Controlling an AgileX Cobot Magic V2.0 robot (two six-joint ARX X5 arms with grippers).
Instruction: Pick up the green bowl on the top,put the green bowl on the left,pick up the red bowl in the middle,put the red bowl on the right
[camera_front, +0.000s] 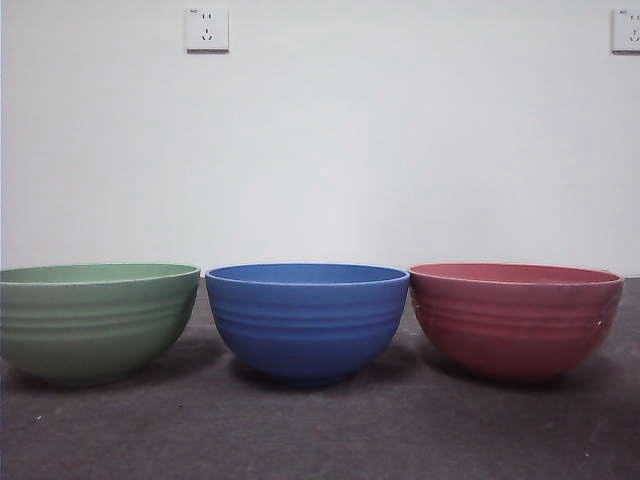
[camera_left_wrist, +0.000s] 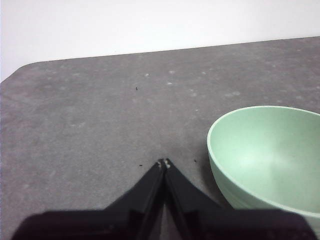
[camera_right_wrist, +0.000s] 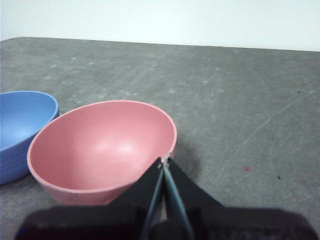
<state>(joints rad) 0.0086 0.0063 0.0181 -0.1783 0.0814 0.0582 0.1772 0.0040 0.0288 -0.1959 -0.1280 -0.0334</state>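
Observation:
The green bowl (camera_front: 95, 320) stands upright on the table at the left. The red bowl (camera_front: 515, 315) stands upright at the right. No arm shows in the front view. In the left wrist view my left gripper (camera_left_wrist: 164, 163) is shut and empty, with the green bowl (camera_left_wrist: 270, 160) just beside it on the table. In the right wrist view my right gripper (camera_right_wrist: 165, 161) is shut and empty. Its tips appear right by the near rim of the red bowl (camera_right_wrist: 100, 145).
A blue bowl (camera_front: 305, 320) stands between the two, close to each; it also shows in the right wrist view (camera_right_wrist: 22, 120). The dark grey table (camera_front: 320, 430) ends at a white wall with two sockets (camera_front: 206, 29).

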